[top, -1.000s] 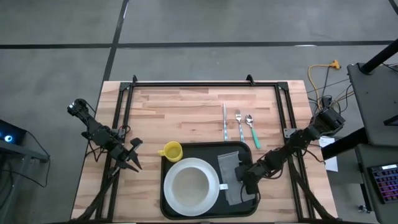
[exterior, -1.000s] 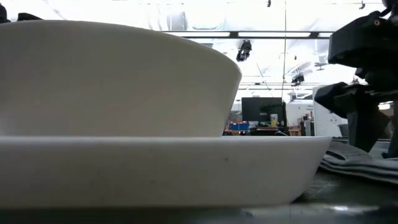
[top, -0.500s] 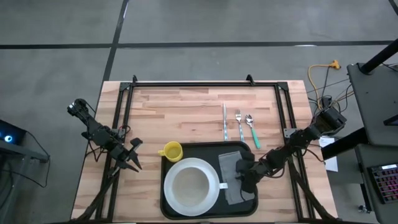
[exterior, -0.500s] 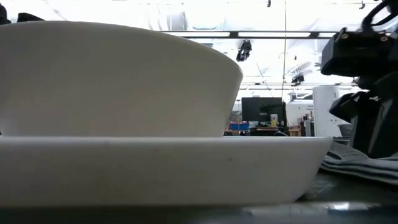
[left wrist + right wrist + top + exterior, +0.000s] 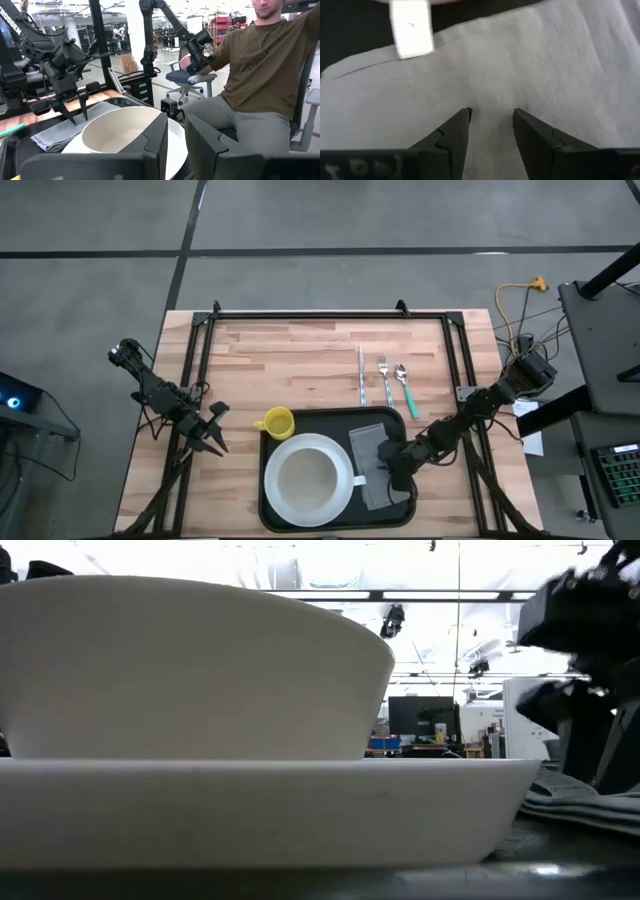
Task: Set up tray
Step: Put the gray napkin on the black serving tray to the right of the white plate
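The black tray [image 5: 335,420] lies at the table's near middle. On it rest a white plate [image 5: 305,478] with a white bowl [image 5: 190,670] in it, and a folded grey napkin [image 5: 368,442] lying flat to the plate's right. My right gripper [image 5: 392,470] is open, fingers pointing down just over the napkin [image 5: 520,60], whose white tag [image 5: 410,27] shows ahead of it. Whether its tips touch the cloth, I cannot tell. It also shows in the left wrist view [image 5: 76,112]. My left gripper [image 5: 212,435] waits at the table's left edge, open and empty.
A yellow cup [image 5: 275,422] stands in the tray's far left corner. A knife [image 5: 361,375], a fork [image 5: 384,380] and a green-handled spoon [image 5: 405,392] lie side by side beyond the tray. A seated person [image 5: 255,75] shows in the left wrist view.
My right gripper has moved a little toward the table's left over the napkin, staying open. The napkin lies flat where it was.
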Robot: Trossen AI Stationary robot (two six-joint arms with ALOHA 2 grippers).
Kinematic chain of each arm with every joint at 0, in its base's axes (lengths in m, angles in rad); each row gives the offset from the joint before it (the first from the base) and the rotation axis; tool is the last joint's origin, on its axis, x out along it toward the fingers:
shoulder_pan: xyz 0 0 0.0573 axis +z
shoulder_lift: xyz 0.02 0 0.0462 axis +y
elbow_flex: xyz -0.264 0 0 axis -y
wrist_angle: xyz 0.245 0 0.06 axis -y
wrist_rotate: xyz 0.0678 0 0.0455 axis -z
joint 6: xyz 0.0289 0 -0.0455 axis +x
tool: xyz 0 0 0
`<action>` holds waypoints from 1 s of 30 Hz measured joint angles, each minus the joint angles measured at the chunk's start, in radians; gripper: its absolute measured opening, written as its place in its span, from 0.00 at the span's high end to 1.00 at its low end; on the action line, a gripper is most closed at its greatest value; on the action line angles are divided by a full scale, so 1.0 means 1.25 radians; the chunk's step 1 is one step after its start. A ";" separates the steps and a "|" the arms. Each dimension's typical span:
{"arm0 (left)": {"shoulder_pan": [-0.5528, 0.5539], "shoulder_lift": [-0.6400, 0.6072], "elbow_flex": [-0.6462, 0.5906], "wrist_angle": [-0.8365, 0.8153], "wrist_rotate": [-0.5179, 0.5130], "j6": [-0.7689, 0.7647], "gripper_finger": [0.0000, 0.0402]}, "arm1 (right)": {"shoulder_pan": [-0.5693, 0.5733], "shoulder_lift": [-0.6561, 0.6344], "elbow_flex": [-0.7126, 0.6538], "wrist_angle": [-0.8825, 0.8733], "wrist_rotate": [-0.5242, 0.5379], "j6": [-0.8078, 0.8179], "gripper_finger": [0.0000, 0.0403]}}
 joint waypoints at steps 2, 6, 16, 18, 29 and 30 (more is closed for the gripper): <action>0.000 0.000 0.000 0.000 0.000 0.000 0.88 | 0.001 -0.003 0.015 0.006 0.000 -0.086 0.66; 0.000 0.000 0.000 0.000 0.000 0.000 0.88 | 0.001 -0.001 0.039 0.011 0.000 -0.192 0.67; 0.000 0.000 0.000 0.000 0.000 0.000 0.88 | -0.019 0.010 0.050 0.010 -0.139 -0.329 0.61; 0.000 0.000 0.000 0.000 0.000 0.000 0.88 | -0.019 0.016 0.052 0.014 -0.138 -0.343 0.56; 0.000 0.000 0.000 0.000 0.000 0.000 0.88 | -0.023 0.072 0.053 0.018 -0.132 -0.359 0.36; 0.000 0.000 0.000 0.000 0.000 0.000 0.88 | -0.025 0.081 0.055 0.021 -0.132 -0.343 0.35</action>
